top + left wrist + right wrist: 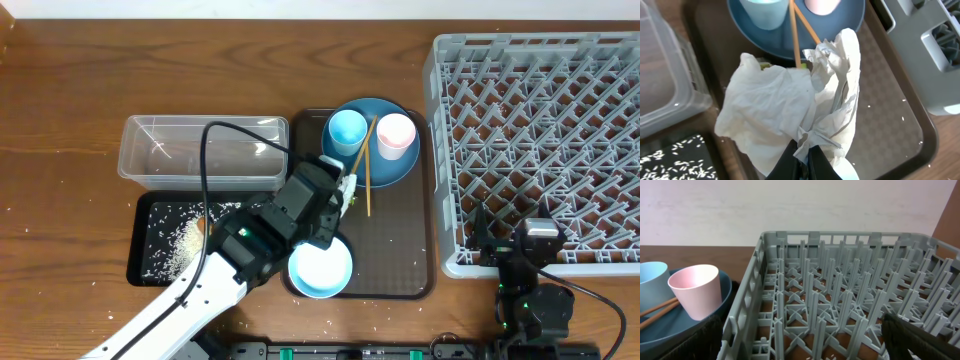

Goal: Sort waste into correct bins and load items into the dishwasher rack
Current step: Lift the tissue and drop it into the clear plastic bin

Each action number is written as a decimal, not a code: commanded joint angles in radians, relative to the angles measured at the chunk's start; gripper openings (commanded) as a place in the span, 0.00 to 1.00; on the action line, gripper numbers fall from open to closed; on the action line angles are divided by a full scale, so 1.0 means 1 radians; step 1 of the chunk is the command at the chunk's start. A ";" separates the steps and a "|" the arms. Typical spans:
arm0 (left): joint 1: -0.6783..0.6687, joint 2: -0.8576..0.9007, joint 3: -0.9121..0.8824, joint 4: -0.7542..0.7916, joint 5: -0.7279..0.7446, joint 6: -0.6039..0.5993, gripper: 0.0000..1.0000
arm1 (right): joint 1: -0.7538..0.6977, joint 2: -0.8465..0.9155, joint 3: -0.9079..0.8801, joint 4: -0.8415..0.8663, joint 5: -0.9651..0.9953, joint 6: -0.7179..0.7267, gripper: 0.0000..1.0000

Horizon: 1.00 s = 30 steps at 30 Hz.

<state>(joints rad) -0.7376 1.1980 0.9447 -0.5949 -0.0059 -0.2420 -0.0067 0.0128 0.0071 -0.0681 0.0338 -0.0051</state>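
Note:
My left gripper (802, 159) is shut on the crumpled white wrapper (790, 105) and holds it over the brown serving tray, just in front of the blue plate (372, 165); in the overhead view the gripper (345, 190) covers most of the wrapper. The plate carries the light blue cup (347, 131), the pink cup (396, 135) and two chopsticks (364, 160). The white-blue bowl (320, 268) sits at the tray's near edge. Rice (180, 245) lies in the black tray (143, 215). The clear tub (200, 150) stands behind it. My right gripper (800, 345) is open at the grey rack's (545, 140) front left corner. The carrot is partly in view in the black tray.
The brown serving tray (400, 240) lies between the bins and the rack. A black cable (205, 160) arches over the clear tub. Stray rice grains lie on the serving tray and the table.

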 commanded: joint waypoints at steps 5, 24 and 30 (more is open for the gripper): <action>0.002 -0.036 0.023 0.013 -0.154 0.002 0.06 | 0.014 0.000 -0.002 -0.003 0.003 -0.003 0.99; 0.285 0.069 0.023 0.182 -0.486 -0.006 0.11 | 0.014 0.000 -0.002 -0.003 0.003 -0.003 0.99; 0.343 0.143 0.023 0.190 -0.428 -0.006 0.64 | 0.014 0.000 -0.002 -0.003 0.003 -0.003 0.99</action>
<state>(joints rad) -0.4091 1.3281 0.9447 -0.4110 -0.4530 -0.2420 -0.0067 0.0128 0.0071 -0.0681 0.0338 -0.0051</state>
